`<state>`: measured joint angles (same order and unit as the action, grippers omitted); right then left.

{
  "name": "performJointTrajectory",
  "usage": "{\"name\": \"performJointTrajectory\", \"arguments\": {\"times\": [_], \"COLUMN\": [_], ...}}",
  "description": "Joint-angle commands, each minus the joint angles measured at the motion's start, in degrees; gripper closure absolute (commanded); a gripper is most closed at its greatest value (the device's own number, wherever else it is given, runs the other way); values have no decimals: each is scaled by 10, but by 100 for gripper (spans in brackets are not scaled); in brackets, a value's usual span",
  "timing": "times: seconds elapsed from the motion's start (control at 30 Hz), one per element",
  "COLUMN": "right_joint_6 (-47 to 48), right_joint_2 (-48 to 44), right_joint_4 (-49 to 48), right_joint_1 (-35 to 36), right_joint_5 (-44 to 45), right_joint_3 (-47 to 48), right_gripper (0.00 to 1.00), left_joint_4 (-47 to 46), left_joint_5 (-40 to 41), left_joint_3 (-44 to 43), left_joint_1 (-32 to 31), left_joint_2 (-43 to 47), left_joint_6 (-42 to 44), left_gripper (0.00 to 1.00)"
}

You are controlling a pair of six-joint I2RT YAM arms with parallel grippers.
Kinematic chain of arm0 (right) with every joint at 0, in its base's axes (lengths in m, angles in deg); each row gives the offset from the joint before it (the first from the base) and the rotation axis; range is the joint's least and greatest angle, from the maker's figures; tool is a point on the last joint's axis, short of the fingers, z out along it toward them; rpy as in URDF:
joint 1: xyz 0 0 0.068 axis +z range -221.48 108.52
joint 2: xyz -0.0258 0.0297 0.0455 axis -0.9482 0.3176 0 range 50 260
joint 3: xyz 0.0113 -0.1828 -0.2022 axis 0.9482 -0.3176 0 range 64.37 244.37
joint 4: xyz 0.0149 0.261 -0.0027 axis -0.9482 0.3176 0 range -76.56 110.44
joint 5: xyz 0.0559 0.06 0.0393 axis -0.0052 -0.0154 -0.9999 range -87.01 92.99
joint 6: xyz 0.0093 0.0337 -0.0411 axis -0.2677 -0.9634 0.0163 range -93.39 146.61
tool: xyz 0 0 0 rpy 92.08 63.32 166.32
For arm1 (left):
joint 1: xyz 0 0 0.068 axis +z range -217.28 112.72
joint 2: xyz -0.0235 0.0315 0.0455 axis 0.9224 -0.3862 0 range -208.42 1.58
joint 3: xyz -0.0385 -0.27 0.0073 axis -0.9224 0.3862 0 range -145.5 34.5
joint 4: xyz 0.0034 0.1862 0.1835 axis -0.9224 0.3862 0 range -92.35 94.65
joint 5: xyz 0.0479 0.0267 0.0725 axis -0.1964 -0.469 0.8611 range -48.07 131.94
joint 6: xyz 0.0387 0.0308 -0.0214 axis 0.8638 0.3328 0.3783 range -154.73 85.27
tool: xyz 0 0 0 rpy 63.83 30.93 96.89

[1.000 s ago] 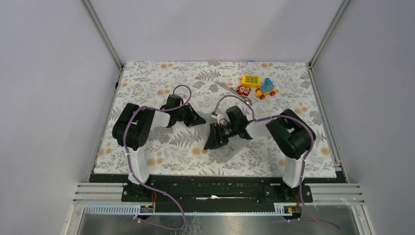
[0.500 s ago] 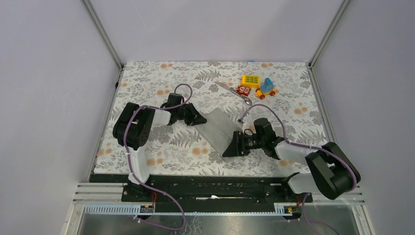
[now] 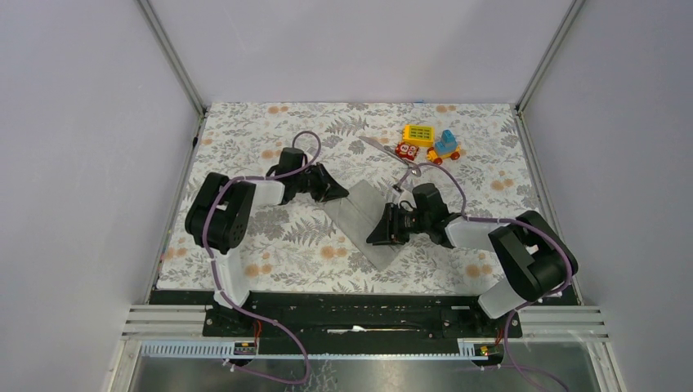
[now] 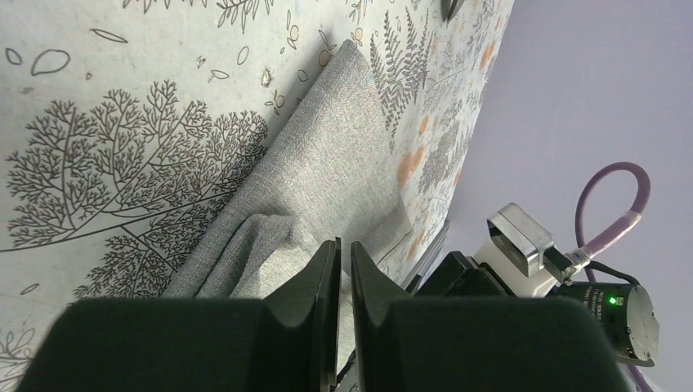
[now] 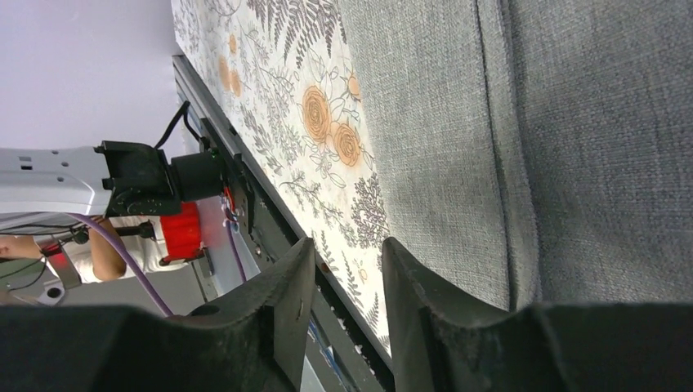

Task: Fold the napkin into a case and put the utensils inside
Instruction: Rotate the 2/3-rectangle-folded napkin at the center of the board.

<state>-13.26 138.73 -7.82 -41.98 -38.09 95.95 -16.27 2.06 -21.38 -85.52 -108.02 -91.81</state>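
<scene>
The grey napkin (image 3: 364,216) lies folded as a slanted strip on the floral cloth between my two grippers. In the left wrist view the napkin (image 4: 327,171) has a bunched layer right at my fingertips. My left gripper (image 3: 337,193) (image 4: 345,243) sits at its far left corner, jaws open by a thin slit with nothing seen between them. My right gripper (image 3: 377,238) (image 5: 347,245) is low at the napkin's (image 5: 572,122) right edge, open, with only tablecloth in its gap. The two silver utensils (image 3: 392,155) lie crossed behind the napkin, and neither gripper touches them.
Colourful toy blocks (image 3: 431,142) stand at the back right, just beyond the utensils. The floral tablecloth (image 3: 245,139) ends at the black front rail (image 3: 351,302). Metal frame posts and grey walls close in the sides and back.
My right arm shifted slightly right over the napkin and turned, with narrower jaws. The napkin still lies partly covered. My left gripper shifted slightly back and parted a slit.
</scene>
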Motion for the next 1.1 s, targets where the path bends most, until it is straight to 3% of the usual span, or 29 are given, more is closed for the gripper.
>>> {"name": "performJointTrajectory", "arguments": {"times": [0.0, 0.23, 0.43, 0.57, 0.8, 0.9, 1.07], "right_joint_6": [-18, 2, 67, 135, 154, 166, 156], "right_joint_2": [-2, -25, -39, -40, -88, -54, -16], "right_joint_4": [-37, -12, 68, 192, 260, 271, 237], "right_joint_1": [-2, -14, -37, -23, -22, -24, -18], "right_joint_5": [-5, 21, 73, 152, 160, 166, 179], "right_joint_3": [17, -15, -12, 37, 95, 113, 92], "right_gripper": [58, 59, 58, 56, 41, 47, 59], "left_joint_4": [-45, -65, -37, -12, 81, 117, 207], "left_joint_5": [-20, -12, -6, -8, -4, -4, -4], "left_joint_3": [-2, -31, -69, -65, -70, -69, -66], "left_joint_1": [-2, 2, 7, 0, -4, -4, -4], "left_joint_2": [-16, -80, -122, -79, 38, 83, 147], "left_joint_6": [-9, -9, 9, 23, 69, 96, 158], "left_gripper": [87, 91, 92, 84, 62, 53, 48]}}
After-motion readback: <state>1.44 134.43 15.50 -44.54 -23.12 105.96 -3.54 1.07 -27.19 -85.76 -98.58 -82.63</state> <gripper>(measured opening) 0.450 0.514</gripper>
